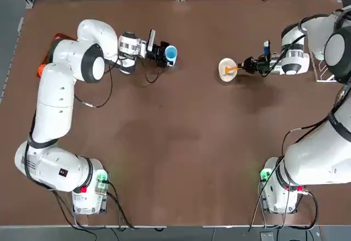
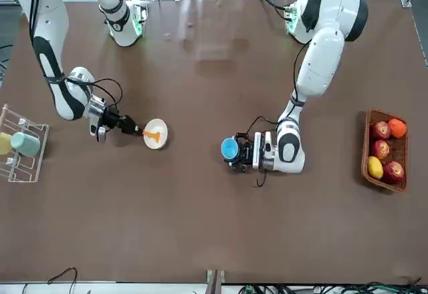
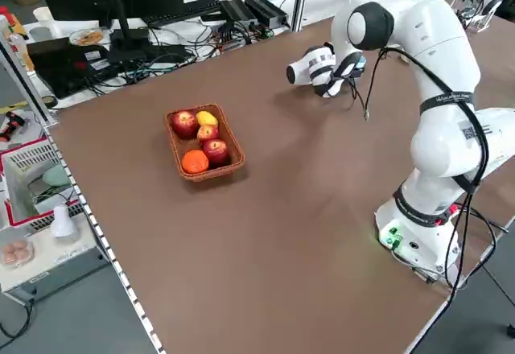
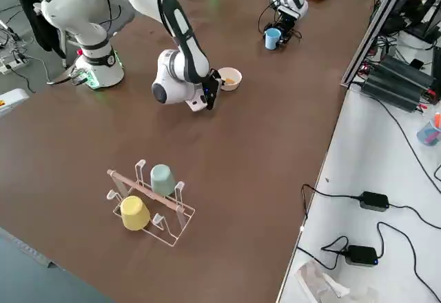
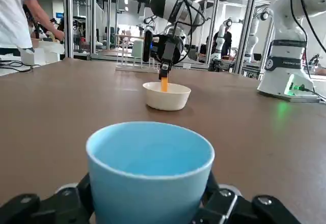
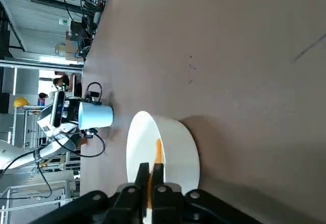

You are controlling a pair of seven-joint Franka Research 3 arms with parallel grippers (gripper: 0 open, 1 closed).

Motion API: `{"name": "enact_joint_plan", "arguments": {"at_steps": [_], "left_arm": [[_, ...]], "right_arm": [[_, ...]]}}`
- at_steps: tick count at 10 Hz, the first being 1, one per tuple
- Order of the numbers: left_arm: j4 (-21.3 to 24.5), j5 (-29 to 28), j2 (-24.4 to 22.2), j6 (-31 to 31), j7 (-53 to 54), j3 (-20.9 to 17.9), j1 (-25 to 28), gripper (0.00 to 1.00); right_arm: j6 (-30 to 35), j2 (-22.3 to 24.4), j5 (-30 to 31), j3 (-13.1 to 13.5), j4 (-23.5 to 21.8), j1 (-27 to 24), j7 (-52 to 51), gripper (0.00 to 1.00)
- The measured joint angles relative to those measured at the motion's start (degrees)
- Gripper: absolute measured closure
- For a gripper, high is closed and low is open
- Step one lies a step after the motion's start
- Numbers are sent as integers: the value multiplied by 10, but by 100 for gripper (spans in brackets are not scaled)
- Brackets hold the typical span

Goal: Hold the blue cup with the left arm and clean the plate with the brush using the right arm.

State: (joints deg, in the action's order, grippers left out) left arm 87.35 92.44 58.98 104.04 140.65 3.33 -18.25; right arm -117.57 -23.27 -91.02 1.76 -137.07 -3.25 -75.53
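Observation:
The blue cup [image 1: 171, 53] stands upright on the table left of centre, and my left gripper [image 1: 163, 55] is shut on it from the side. In the left wrist view the blue cup [image 5: 150, 168] fills the space between the fingers. Toward the right lies the cream-white plate [image 1: 226, 69]. My right gripper [image 1: 248, 64] is shut on the orange brush [image 1: 232, 68], whose far end reaches into the plate. The right wrist view shows the brush [image 6: 158, 151] reaching into the plate [image 6: 170, 147], with the blue cup [image 6: 96, 115] beyond.
A wire rack [image 4: 155, 210] holding a teal-green cup [image 4: 162, 178] and a yellow cup [image 4: 135, 212] stands at the robot's far right. A basket of fruit [image 2: 384, 150] sits at its far left. Cables and equipment line the table's far edge.

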Motion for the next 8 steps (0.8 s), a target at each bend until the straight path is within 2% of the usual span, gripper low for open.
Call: {"name": "enact_joint_plan", "arguments": {"at_steps": [8], "left_arm": [[1, 2, 0, -1, 4, 0, 1, 20]], "right_arm": [[-8, 6, 0, -1, 1, 4, 6, 95]]}}
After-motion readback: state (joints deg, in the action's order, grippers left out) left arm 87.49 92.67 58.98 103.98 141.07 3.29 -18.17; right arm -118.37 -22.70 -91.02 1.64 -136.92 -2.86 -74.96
